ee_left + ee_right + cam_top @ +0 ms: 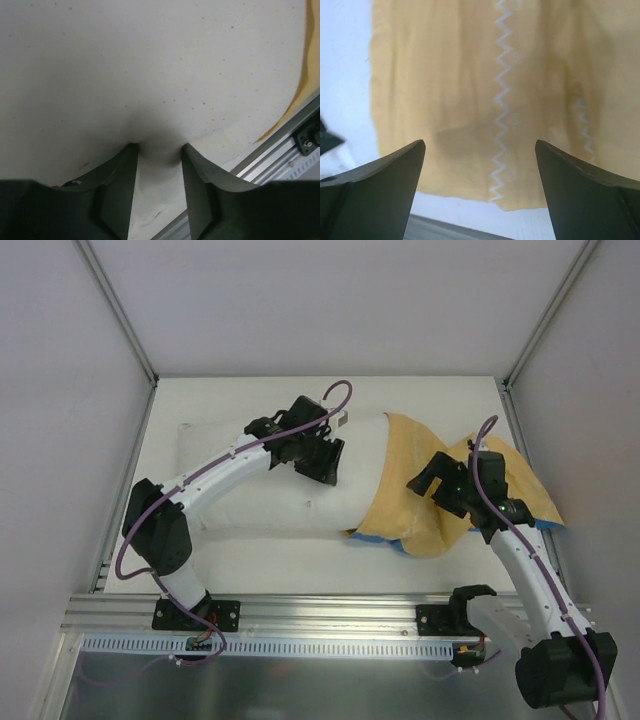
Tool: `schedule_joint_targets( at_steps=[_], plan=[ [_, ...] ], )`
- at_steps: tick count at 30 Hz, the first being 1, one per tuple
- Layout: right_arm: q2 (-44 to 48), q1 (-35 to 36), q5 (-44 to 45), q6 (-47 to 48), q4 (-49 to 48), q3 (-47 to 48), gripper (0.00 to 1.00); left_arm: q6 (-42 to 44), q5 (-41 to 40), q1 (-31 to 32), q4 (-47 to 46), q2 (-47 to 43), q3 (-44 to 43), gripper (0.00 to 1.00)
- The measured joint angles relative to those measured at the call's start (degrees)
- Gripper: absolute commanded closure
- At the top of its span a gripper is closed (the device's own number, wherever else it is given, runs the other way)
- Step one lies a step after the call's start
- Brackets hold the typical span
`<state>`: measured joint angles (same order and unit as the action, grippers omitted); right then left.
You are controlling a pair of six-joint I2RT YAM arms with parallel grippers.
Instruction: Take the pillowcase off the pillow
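The white pillow [350,475] lies across the table, its left part bare. The pillowcase [415,465], yellow-orange side up with a blue edge [378,538] showing below, is bunched over the pillow's right end. My left gripper [325,465] presses down into the bare pillow [150,65]. In the left wrist view the left gripper [157,147] has both tips sunk in the white fabric, with a bulge pinched between them. My right gripper [428,480] hovers over the pillowcase [470,75]. In the right wrist view the right gripper [480,145] stands wide open with nothing between its fingers.
A white zigzag seam [501,100] runs down the yellow fabric. An aluminium rail [330,612] crosses the near edge, with both arm bases bolted to it. White walls with metal posts close in the table on the left, right and back.
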<state>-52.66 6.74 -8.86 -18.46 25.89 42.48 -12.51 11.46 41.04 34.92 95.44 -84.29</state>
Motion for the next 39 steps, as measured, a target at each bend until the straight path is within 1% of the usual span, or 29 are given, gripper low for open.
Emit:
schedule_joint_targets(
  at_steps=[1, 3, 5, 6, 7, 8, 9, 10, 11, 12, 13, 15, 18, 21, 25, 27, 30, 35, 39],
  plan=[
    [0.4, 1.6, -0.8, -0.2, -0.7, -0.3, 0.04, -0.2, 0.1, -0.3, 0.0, 0.8, -0.2, 1.00],
    [0.5, 5.4, -1.6, -0.3, -2.1, -0.4, 0.03, 0.2, 0.7, -0.7, -0.3, 2.3, -0.7, 1.00],
    [0.4, 9.1, -1.0, -0.4, -3.0, -0.7, 0.01, -0.1, 1.8, -1.0, -0.6, 3.1, -0.7, 1.00],
    [0.4, 10.8, -0.5, -0.6, -3.4, -1.2, 0.05, -0.3, 2.2, -1.4, -0.7, 3.1, -0.7, 1.00],
    [0.4, 12.1, -0.2, -0.6, -3.8, -2.1, 0.13, -0.5, 2.7, -1.8, -0.8, 3.1, -0.7, 1.00],
    [0.4, 12.9, 0.1, -0.8, -4.1, -2.9, 0.18, -0.8, 3.5, -2.3, -1.0, 3.1, -0.7, 1.00],
    [0.4, 13.4, 0.5, -1.2, -4.3, -4.0, 0.29, -1.3, 4.6, -3.1, -1.6, 2.8, -0.3, 1.00],
    [0.5, 13.5, 1.0, -1.7, -4.6, -5.2, 0.36, -1.9, 5.6, -4.1, -2.3, 2.3, 0.5, 1.00],
    [0.5, 13.6, 1.4, -2.2, -4.6, -6.1, 0.45, -2.3, 6.7, -5.0, -2.9, 1.8, 1.2, 1.00],
    [0.5, 13.6, 1.8, -2.4, -4.6, -6.8, 0.56, -3.3, 8.3, -6.4, -3.5, 1.0, 2.2, 1.00],
    [0.5, 13.6, 2.3, -2.4, -4.5, -7.1, 0.78, -4.1, 10.0, -7.9, -4.4, -0.1, 3.5, 1.00],
    [0.5, 13.7, 3.3, -2.3, -4.5, -7.1, 0.99, -6.0, 13.0, -11.3, -6.1, -2.7, 6.0, 1.00],
    [0.7, 13.8, 5.9, -2.3, -3.5, -7.0, 0.99, -8.1, 15.0, -17.3, -8.4, -7.3, 10.1, 1.00],
    [1.0, 13.8, 9.7, -1.8, -0.6, -6.3, 0.99, -9.4, 14.6, -22.7, -9.3, -11.4, 12.8, 1.00],
    [2.5, 13.3, 14.9, -0.7, 3.2, -3.4, 0.99, -10.7, 13.9, -28.5, -9.3, -15.0, 15.8, 1.00],
    [3.5, 12.0, 16.6, 0.2, 4.7, -1.7, 0.99, -11.0, 13.9, -30.9, -9.2, -16.0, 16.8, 1.00],
    [4.8, 9.2, 18.1, 1.5, 6.1, 0.4, 0.99, -11.0, 13.4, -33.1, -9.0, -17.0, 17.5, 1.00],
    [5.0, 5.9, 20.6, 3.2, 9.1, 4.9, 0.99, -11.0, 12.3, -33.7, -8.9, -18.2, 17.5, 1.00],
    [4.1, -2.9, 19.9, 4.0, 11.6, 13.9, 0.99, -10.9, 12.5, -34.6, -8.0, -18.2, 17.1, 1.00]
  ],
)
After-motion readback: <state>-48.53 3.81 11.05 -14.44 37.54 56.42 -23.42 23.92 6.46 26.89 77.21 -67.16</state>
